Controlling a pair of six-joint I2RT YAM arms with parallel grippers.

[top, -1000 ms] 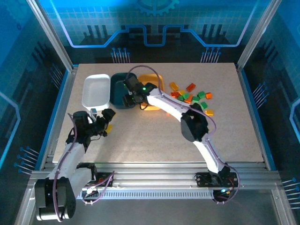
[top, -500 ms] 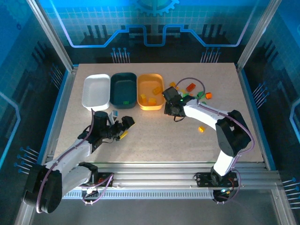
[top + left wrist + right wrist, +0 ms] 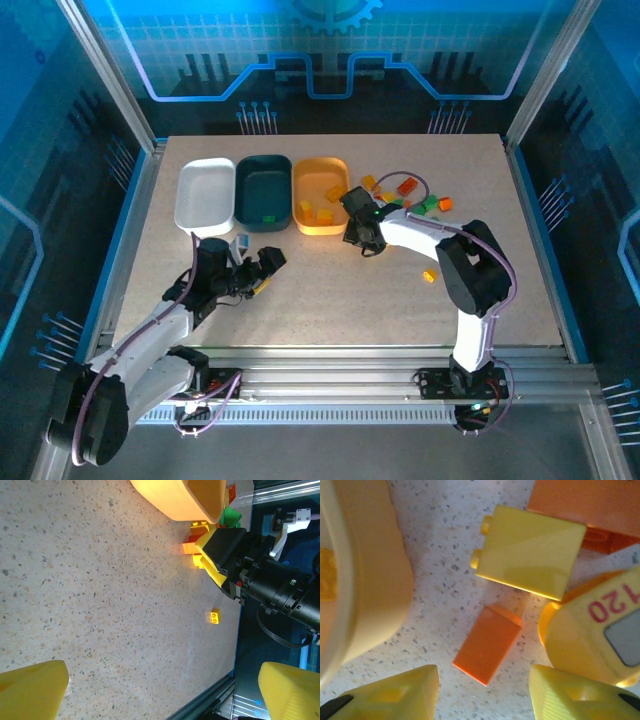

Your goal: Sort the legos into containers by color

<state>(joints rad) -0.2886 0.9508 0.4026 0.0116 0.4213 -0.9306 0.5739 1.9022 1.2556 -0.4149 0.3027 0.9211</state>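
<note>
Speckled beige tabletop [image 3: 330,300], matt and finely grained, inside a blue-lit enclosure. Nearest the bases, the left gripper [image 3: 266,270] hovers well above the table, its yellow fingers [image 3: 35,690] spread wide with nothing between them. Beyond it to the right, a lone yellow brick [image 3: 429,276] lies apart from the rest. At mid-table the right gripper [image 3: 481,676] sits low just beside the orange tub [image 3: 320,172]. Its jaws stand apart, straddling a small red-orange brick [image 3: 487,650] that lies flat on the table and is not yet pinched. A larger yellow brick [image 3: 530,552] lies just beyond it. Farther back, white tub [image 3: 205,190], teal tub [image 3: 262,180] and orange tub sit side by side. Yellow bricks [image 3: 324,214] lie in the orange one, and one green brick [image 3: 268,217] in the teal. Other loose bricks [image 3: 405,195] cluster right of the tubs. Judged from appearance, each brick is light, rigid, glossy moulded plastic and probably slippery. The pads should close squarely on two flat parallel sides, centred, lest it squirt out.
</note>
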